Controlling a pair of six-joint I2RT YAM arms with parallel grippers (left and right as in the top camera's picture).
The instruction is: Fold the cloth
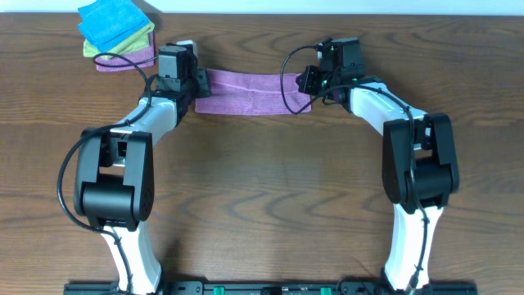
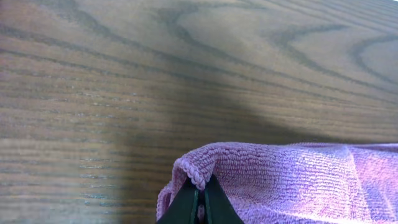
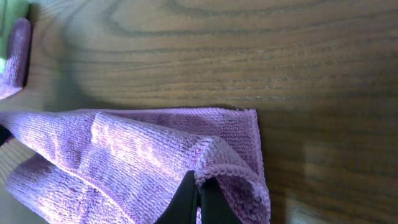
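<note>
The lilac-purple cloth lies as a long folded band at the far middle of the wooden table. My left gripper is shut on the cloth's left end; in the left wrist view its fingers pinch the stitched edge of the cloth. My right gripper is shut on the right end; in the right wrist view its fingers pinch the upper layer's edge of the cloth, which lies over a lower layer. The white tag is not visible.
A stack of folded cloths stands at the far left corner: bright blue on top, yellow-green under it, and a purple one at the bottom, close to my left arm. That purple one's end shows in the right wrist view.
</note>
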